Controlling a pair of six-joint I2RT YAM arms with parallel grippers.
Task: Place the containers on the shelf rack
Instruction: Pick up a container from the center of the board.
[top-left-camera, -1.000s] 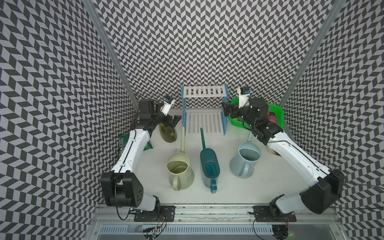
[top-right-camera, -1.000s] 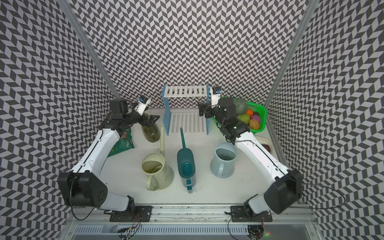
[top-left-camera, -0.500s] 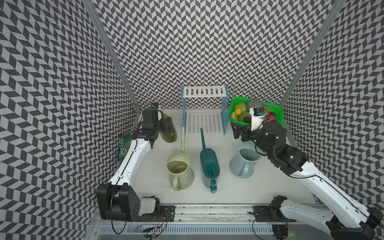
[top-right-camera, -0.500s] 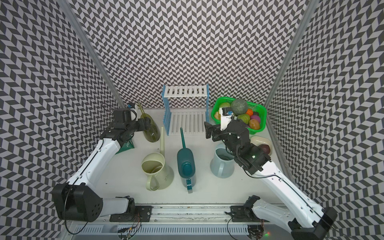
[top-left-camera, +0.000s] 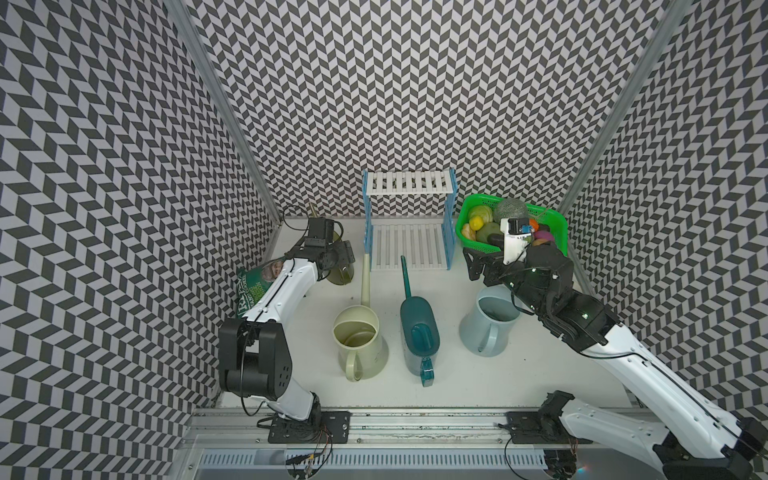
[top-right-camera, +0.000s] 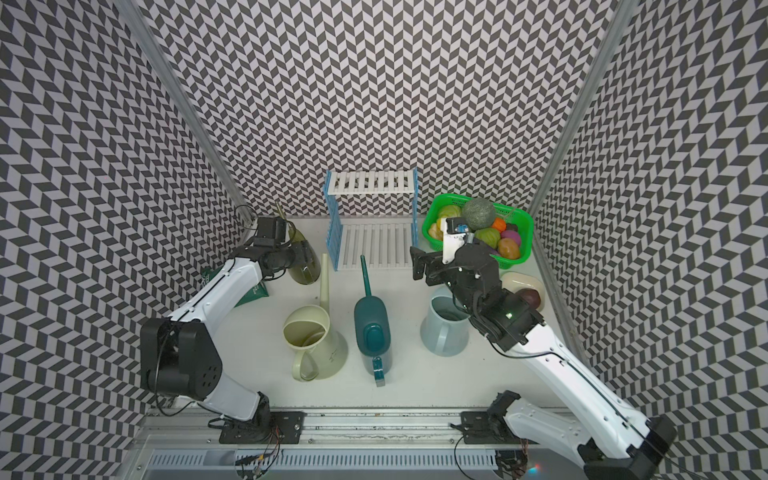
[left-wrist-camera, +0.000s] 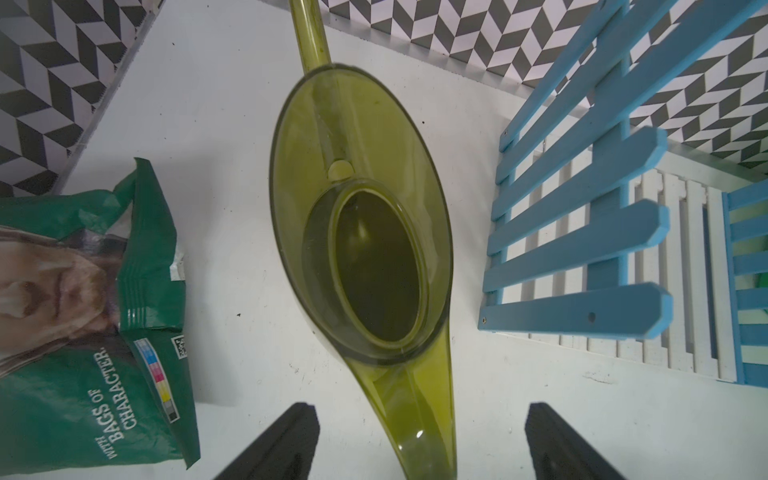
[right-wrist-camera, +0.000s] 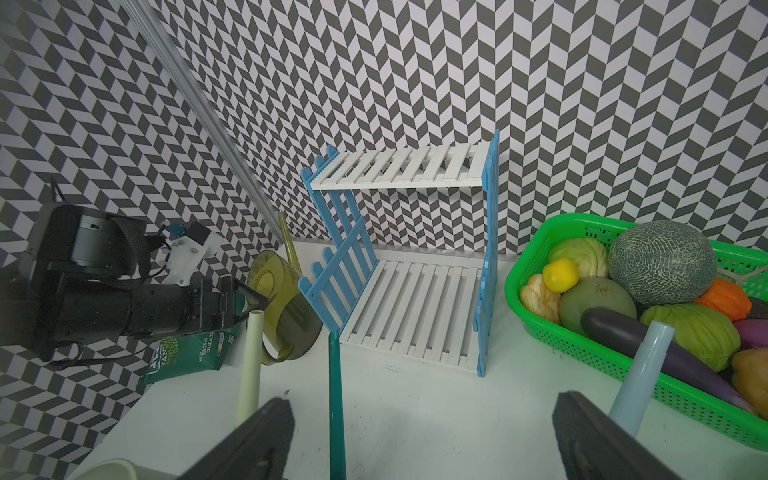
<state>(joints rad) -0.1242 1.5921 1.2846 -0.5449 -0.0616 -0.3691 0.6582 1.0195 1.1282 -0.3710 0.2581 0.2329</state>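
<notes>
The translucent olive-green watering can stands left of the shelf rack, its spout toward the back wall. My left gripper is open, one finger on each side of the can's handle, with gaps on both sides. In the top left view it hides much of that can. The cream, dark teal and pale blue cans stand in a row in front of the rack. My right gripper hangs open and empty above the pale blue can's spout, facing the rack.
A green basket of produce sits right of the rack, close behind my right wrist. A green chip bag lies left of the olive can under my left arm. A cream dish with a dark fruit sits by the right wall.
My left gripper has dropped to the olive can's handle and its jaws have narrowed a little. My right arm has pulled back from the rack to above the pale blue can.
</notes>
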